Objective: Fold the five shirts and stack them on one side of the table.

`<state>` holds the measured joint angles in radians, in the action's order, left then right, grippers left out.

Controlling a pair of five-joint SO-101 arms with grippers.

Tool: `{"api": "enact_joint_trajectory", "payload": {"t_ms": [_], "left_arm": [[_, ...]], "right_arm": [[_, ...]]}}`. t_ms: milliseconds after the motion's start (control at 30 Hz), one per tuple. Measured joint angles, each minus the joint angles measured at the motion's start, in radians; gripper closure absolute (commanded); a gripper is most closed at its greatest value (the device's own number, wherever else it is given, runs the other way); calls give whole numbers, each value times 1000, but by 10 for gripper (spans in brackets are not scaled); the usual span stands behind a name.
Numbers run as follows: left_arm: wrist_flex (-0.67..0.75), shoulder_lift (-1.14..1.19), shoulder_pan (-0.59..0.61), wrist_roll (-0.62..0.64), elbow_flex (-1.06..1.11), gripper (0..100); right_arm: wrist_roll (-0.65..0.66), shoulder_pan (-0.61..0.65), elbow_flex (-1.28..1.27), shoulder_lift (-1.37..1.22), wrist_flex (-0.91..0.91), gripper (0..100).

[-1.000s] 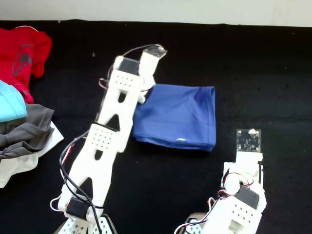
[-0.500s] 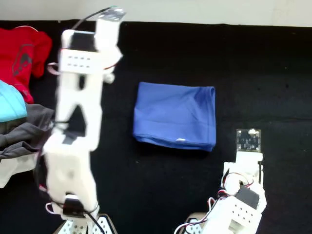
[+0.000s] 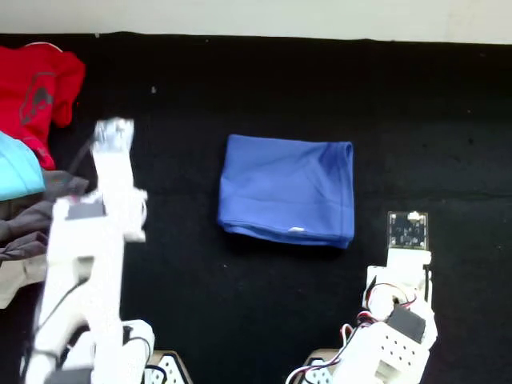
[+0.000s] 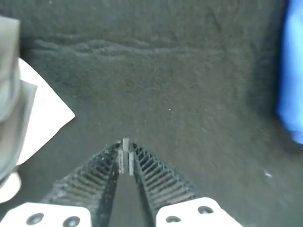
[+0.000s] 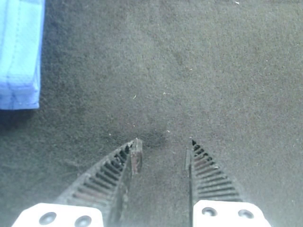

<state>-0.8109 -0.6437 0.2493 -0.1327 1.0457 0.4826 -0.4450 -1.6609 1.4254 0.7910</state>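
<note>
Blue shirt [image 3: 288, 190], folded into a rectangle, lies flat on the black table [image 3: 448, 120] between the two claws, touching neither. The left claw [image 4: 124, 158] is pinched together, tips meeting with nothing between them, over bare black cloth. The blue shirt's edge lies well apart to its right. Nearer on its left is a corner of a white shirt [image 4: 45, 118], with a grey shirt [image 4: 7, 71] over it. The right claw [image 5: 163, 151] stands narrowly parted, holding nothing, with the blue shirt's folded corner ahead and to its left. Farther out past the left claw, the unfolded heap also holds a light blue shirt [image 3: 16, 168] and a red shirt [image 3: 36, 88].
</note>
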Motion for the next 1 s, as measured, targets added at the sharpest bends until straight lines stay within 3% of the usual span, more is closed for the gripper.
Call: {"api": "enact_joint_trajectory", "payload": {"t_ms": [133, 333, 567, 867, 1000], "left_arm": [[218, -97, 0, 0, 239, 988], [359, -115, 0, 0, 371, 987], [374, -118, 0, 0, 377, 987], [367, -117, 0, 0, 370, 990], [351, -31, 0, 0, 307, 990]], "right_arm": [[0, 0, 0, 0, 0, 837], [0, 0, 0, 0, 0, 837], [0, -3, 40, 0, 190, 837], [0, 3, 505, -9, 470, 837], [-46, 80, 655, -146, 534, 832]]}}
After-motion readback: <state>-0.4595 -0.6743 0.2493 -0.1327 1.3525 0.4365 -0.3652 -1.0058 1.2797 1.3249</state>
